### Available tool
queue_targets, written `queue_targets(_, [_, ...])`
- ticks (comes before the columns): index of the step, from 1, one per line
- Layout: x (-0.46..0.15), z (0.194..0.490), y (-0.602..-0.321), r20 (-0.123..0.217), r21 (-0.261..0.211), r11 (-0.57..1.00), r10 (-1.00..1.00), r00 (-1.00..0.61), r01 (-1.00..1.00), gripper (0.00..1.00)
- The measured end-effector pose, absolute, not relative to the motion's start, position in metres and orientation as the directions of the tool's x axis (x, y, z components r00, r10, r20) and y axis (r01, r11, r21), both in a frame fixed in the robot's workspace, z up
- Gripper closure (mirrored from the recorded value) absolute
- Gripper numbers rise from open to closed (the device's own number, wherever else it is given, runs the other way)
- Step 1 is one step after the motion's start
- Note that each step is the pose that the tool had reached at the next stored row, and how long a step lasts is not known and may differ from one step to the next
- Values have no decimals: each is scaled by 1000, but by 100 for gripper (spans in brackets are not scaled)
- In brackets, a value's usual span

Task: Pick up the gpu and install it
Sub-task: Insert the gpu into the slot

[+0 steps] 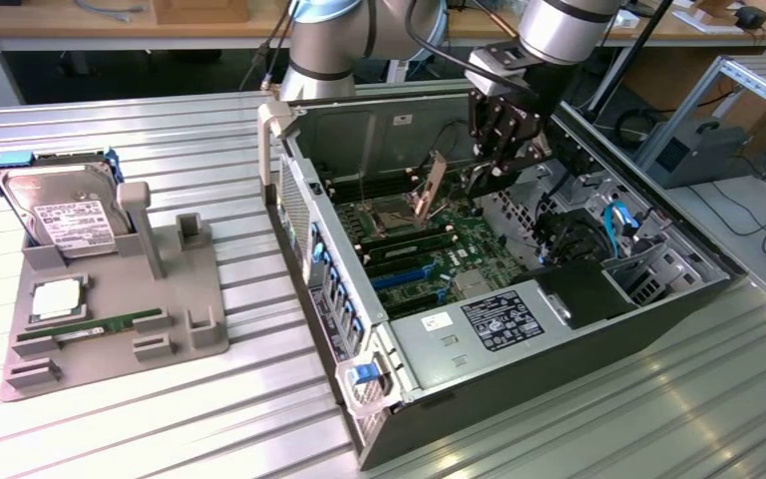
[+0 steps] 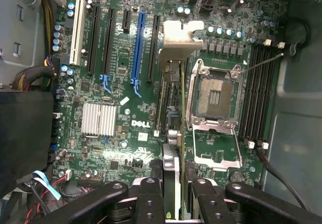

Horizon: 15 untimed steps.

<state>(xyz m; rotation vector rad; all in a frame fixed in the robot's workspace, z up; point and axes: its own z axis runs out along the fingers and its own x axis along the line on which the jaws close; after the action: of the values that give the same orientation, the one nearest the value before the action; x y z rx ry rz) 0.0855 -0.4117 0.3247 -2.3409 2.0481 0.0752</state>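
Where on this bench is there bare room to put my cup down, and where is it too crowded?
Bare ribbed tabletop lies at the exterior view's lower left, beside the grey holder tray, and in the strip between tray and computer case. Inside the case is crowded: the gripper holds the gpu over the motherboard.

Thin dark gpu (image 2: 171,108) hangs edge-down above the motherboard (image 2: 110,148).

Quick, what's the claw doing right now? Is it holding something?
Claw: closed, holding the gpu.
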Motion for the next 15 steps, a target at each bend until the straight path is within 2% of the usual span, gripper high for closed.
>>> queue_targets(15, [84, 322, -414, -56, 9, -133, -990, 132, -991, 73])
